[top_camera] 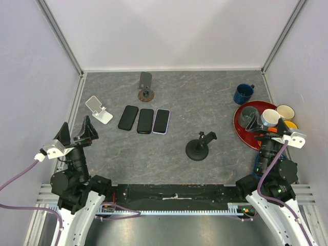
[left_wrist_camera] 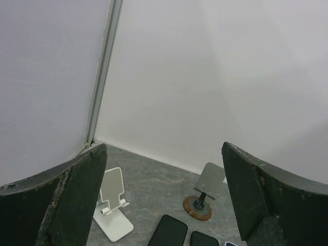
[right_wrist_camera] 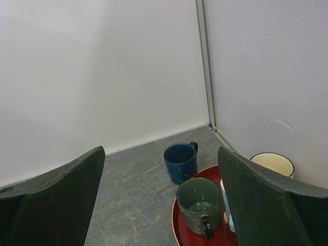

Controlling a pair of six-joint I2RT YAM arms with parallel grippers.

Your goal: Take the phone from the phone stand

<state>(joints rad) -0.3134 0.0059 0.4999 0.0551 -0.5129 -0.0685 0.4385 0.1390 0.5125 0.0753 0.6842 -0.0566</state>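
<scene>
Grey, stone-patterned table (top_camera: 220, 97) set between white walls. Three phones lie flat in a row left of centre, side by side and nearly touching. The left phone (top_camera: 128, 117) and the middle phone (top_camera: 145, 120) look all black, and the right phone (top_camera: 161, 121) has a dark face with a pale rim. All three rest on the table itself. A white stand (top_camera: 98, 109) is to their left, a grey stand (top_camera: 146, 86) on a round wooden base behind them, and a black stand (top_camera: 199, 147) to their right. Any writing is too small to read. The left jaws and the right jaws both stand wide apart, holding nothing, above the table's near corners.
</scene>
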